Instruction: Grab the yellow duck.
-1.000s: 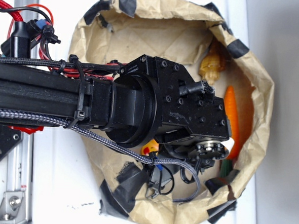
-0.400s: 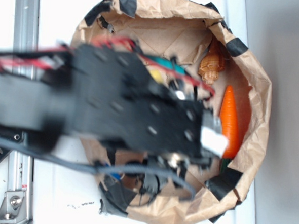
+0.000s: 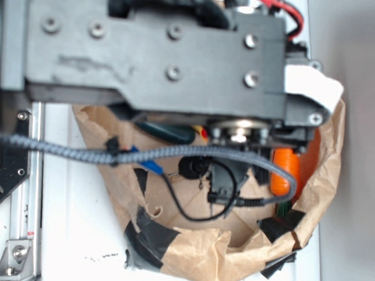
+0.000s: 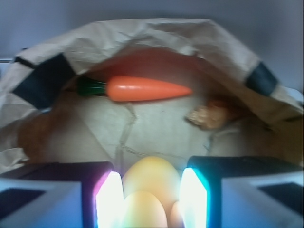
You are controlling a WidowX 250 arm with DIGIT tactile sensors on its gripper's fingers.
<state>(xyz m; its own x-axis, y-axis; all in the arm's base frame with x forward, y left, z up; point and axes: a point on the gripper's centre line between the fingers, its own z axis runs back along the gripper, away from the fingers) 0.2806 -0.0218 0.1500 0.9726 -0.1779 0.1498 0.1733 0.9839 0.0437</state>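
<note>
In your wrist view, nearest the lens, the end effector (image 4: 152, 199) filled the bottom of the frame. Its two pads (image 4: 110, 199) glowed white and overexposed on either side of the yellow duck (image 4: 151, 183). The duck sat directly between them, a rounded, glossy yellow shape, blurred by closeness. The pads were closed in to the duck's sides and appeared to touch it, so the end effector had the duck in its grip. No beak could be made out.

Beyond the duck lay the creased brown floor of a paper bag (image 4: 142, 123). Further back and to the right rested a small tan, knobbly object (image 4: 209, 115), too blurred to identify. Further still, along the far wall of the bag, an orange toy carrot (image 4: 147, 89) lay on its side, its green stub pointing left and its tip pointing right. Black tape patches (image 4: 45, 78) marked the bag's rim on both sides.

In your exterior view, the black arm body (image 3: 155, 49) was very close to the camera and hid most of the scene. Below it a grey braided cable (image 3: 78, 152) crossed the bag's opening (image 3: 187, 255). A piece of the carrot (image 3: 285, 171) showed at the right. The bag stood on a white worktop (image 3: 80, 223). The duck was hidden in this view.
</note>
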